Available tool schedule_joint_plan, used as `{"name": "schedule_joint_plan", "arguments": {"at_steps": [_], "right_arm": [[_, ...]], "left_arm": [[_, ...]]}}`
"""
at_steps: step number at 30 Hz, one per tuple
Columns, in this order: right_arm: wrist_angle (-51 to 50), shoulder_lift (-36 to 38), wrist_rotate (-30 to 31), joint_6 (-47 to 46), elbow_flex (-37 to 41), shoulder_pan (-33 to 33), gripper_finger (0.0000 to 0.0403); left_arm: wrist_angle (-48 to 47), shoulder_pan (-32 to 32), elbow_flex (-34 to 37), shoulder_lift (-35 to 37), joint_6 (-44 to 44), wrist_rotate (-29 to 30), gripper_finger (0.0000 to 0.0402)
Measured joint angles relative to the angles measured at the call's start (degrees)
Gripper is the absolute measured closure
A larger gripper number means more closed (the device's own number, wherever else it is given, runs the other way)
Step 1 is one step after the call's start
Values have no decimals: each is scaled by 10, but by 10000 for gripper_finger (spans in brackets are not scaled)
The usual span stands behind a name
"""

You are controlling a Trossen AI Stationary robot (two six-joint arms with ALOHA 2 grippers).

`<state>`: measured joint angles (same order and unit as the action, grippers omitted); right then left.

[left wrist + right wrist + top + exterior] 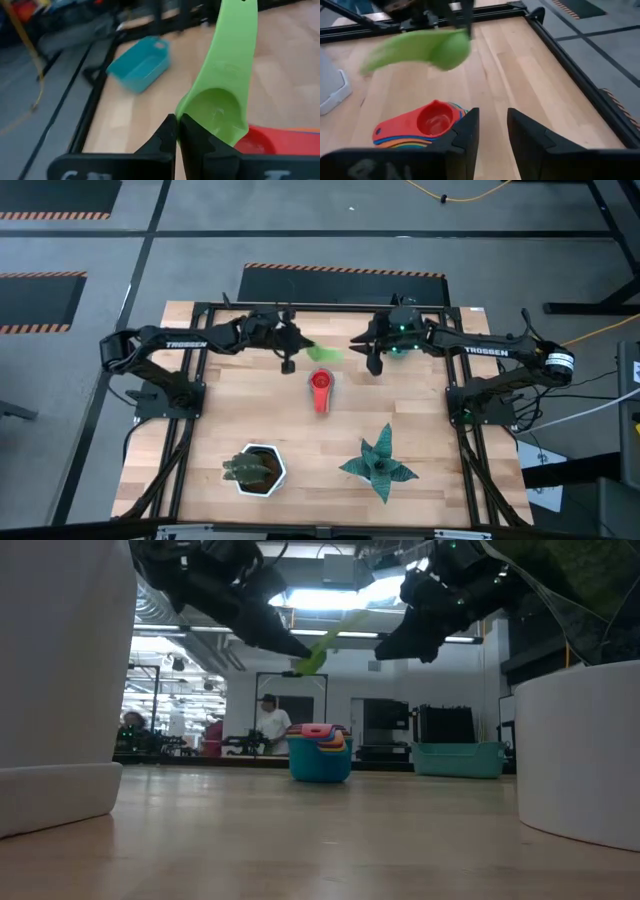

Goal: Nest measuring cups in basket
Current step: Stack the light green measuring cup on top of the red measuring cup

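The green cup (324, 353) is held up by its rim in the closed left pincer (289, 350), ready for stacking. The right pincer (374, 352) is kept partly open and empty nearby, above the worktop (420, 430).

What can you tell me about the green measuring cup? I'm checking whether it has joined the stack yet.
The green measuring cup is a smooth, light-green plastic scoop with a shallow round bowl and a long flat handle. It is not stacked: the left gripper is shut on the bowl's rim and holds it in the air, tilted, above the table beside the red-topped stack of cups. Nothing else touches it.
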<state>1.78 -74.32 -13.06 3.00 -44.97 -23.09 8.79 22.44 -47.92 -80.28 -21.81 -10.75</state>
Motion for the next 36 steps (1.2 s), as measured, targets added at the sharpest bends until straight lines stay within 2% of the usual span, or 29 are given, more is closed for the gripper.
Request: {"name": "schedule_joint_plan", "arguments": {"at_steps": [7,13,24,36], "right_arm": [[2,-1,-2,-16,0,4,297],[16,-16,-6,-48,-1,31,297],[78,-75,-7,-72,-1,100,297],[78,-111,-1,-71,0,125,297]], "left_arm": [[14,-36,0,-47,-66,-9,397],[14,-60,0,-81,-73,-9,397],[12,-68,1,-87,-74,-5,394],[9,-68,1,-87,-74,-3,393]]}}
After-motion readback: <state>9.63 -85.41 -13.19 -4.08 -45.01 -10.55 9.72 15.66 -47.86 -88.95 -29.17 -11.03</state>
